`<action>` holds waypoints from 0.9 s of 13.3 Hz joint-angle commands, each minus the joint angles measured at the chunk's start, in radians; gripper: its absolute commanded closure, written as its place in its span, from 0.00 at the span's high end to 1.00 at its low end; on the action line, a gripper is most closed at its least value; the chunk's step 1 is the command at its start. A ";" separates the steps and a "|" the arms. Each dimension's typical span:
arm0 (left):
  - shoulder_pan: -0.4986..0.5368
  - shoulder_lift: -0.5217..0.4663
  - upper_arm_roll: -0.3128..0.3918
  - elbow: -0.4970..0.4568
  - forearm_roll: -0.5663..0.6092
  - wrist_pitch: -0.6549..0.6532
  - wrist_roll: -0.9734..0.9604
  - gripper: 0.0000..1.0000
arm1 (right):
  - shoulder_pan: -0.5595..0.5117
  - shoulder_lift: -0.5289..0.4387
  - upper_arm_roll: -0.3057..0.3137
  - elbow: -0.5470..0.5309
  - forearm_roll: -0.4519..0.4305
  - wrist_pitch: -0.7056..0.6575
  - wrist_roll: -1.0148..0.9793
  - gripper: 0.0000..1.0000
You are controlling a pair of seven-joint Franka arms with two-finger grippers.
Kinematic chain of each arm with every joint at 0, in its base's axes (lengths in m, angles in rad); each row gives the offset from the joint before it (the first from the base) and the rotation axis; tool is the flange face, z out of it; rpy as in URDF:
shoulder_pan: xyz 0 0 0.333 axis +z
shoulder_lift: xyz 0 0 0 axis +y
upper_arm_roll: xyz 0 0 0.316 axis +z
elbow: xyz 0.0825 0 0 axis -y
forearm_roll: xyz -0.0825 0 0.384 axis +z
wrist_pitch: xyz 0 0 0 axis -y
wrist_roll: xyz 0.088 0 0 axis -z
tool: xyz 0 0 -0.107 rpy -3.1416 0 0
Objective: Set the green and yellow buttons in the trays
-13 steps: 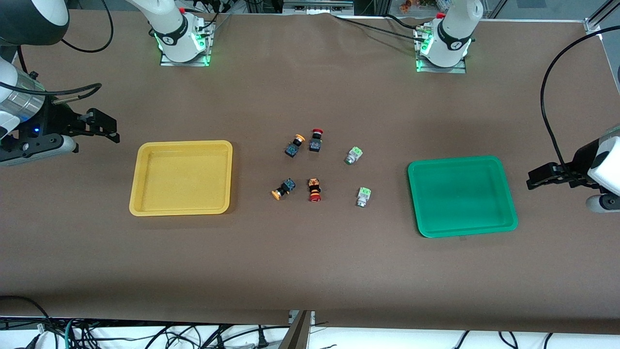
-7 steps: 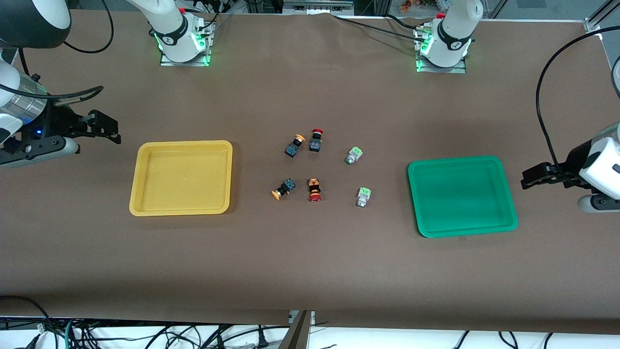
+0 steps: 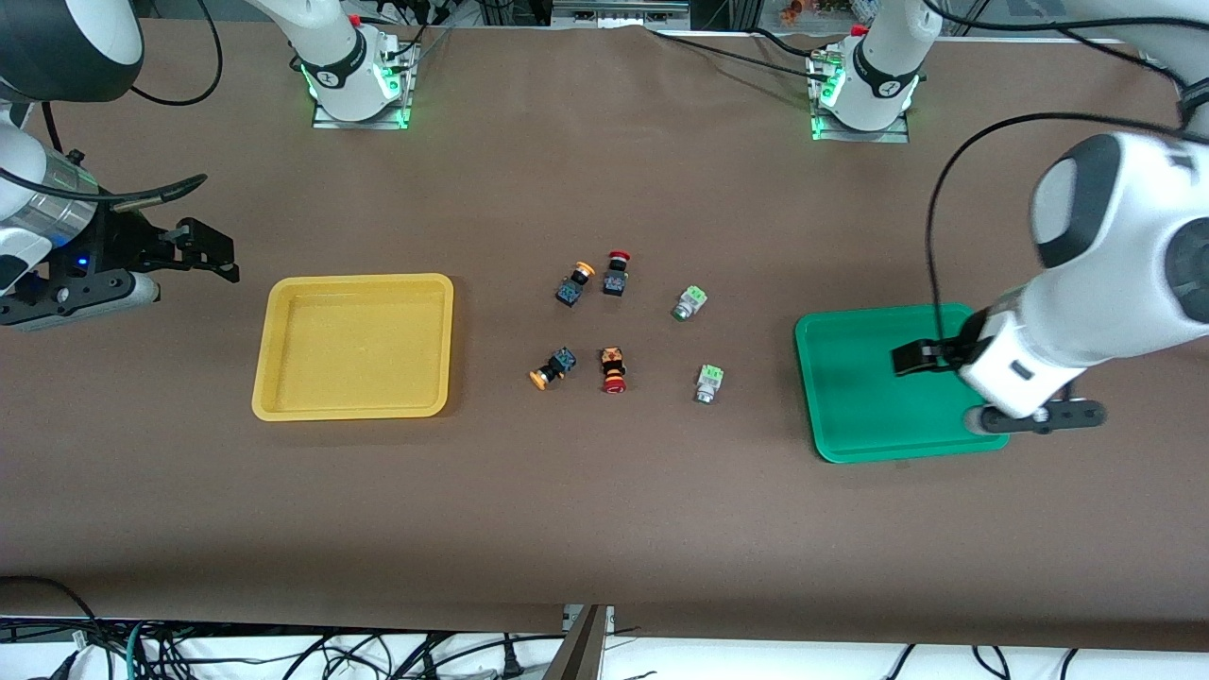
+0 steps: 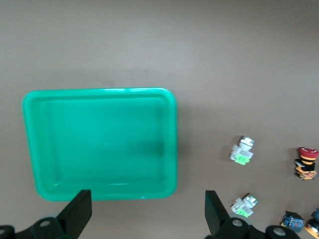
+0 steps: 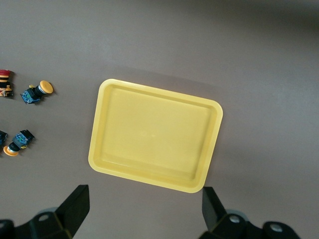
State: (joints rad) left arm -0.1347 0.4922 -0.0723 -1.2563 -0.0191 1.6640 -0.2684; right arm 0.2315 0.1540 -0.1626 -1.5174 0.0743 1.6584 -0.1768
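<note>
Two green buttons (image 3: 689,302) (image 3: 708,382) lie on the table between the trays, nearer the green tray (image 3: 850,378). Two yellow-capped buttons (image 3: 574,281) (image 3: 553,367) lie nearer the yellow tray (image 3: 354,345). Both trays hold nothing. My left gripper (image 3: 909,361) is open and empty, up over the green tray. Its wrist view shows the tray (image 4: 99,139), the green buttons (image 4: 242,149) (image 4: 244,204) and the open gripper (image 4: 147,211). My right gripper (image 3: 215,253) is open and empty, beside the yellow tray at the right arm's end. Its wrist view shows that tray (image 5: 154,134), the yellow buttons (image 5: 37,92) (image 5: 17,142) and the open gripper (image 5: 144,206).
Two red-capped buttons (image 3: 616,274) (image 3: 614,369) lie among the others, each beside a yellow-capped one. The arm bases (image 3: 349,76) (image 3: 864,85) stand along the table's edge farthest from the front camera. A black cable (image 3: 945,217) hangs over the green tray.
My left arm has swung in from the table's end to over the green tray. My right gripper has barely shifted. The buttons and trays have not moved.
</note>
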 commanded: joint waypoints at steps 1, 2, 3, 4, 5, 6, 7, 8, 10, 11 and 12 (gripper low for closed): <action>-0.048 0.055 0.009 0.012 -0.018 0.058 -0.012 1.00 | -0.005 0.001 0.005 0.006 -0.001 -0.006 -0.018 1.00; -0.074 0.086 0.009 0.012 -0.019 0.075 -0.014 1.00 | -0.001 0.002 0.005 0.006 0.005 -0.005 -0.017 1.00; -0.100 0.110 0.009 0.012 -0.019 0.109 -0.035 1.00 | 0.003 0.013 0.008 0.006 0.015 0.000 -0.003 1.00; -0.130 0.133 0.009 0.012 -0.016 0.138 -0.073 1.00 | 0.005 0.033 0.009 0.008 0.016 0.006 0.016 1.00; -0.164 0.159 0.009 0.012 -0.009 0.164 -0.109 1.00 | 0.006 0.047 0.012 0.008 0.016 0.015 0.048 1.00; -0.184 0.186 0.011 0.011 -0.007 0.183 -0.118 1.00 | 0.021 0.062 0.014 0.008 0.016 0.023 0.086 1.00; -0.198 0.210 0.009 0.011 -0.007 0.200 -0.118 1.00 | 0.037 0.079 0.012 0.008 0.016 0.030 0.124 1.00; -0.204 0.230 0.009 -0.007 -0.005 0.220 -0.118 1.00 | 0.051 0.094 0.014 0.008 0.016 0.041 0.157 1.00; -0.241 0.239 0.011 -0.096 -0.004 0.337 -0.118 1.00 | 0.086 0.127 0.014 0.008 0.033 0.075 0.262 1.00; -0.253 0.246 0.011 -0.133 -0.002 0.393 -0.118 1.00 | 0.112 0.148 0.012 0.008 0.048 0.095 0.325 1.00; -0.256 0.253 0.011 -0.152 -0.002 0.423 -0.118 1.00 | 0.133 0.168 0.014 0.008 0.058 0.110 0.382 1.00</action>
State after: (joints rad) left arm -0.3695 0.7554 -0.0763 -1.3460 -0.0195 2.0216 -0.3859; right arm 0.3265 0.2904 -0.1448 -1.5198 0.1055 1.7451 0.1080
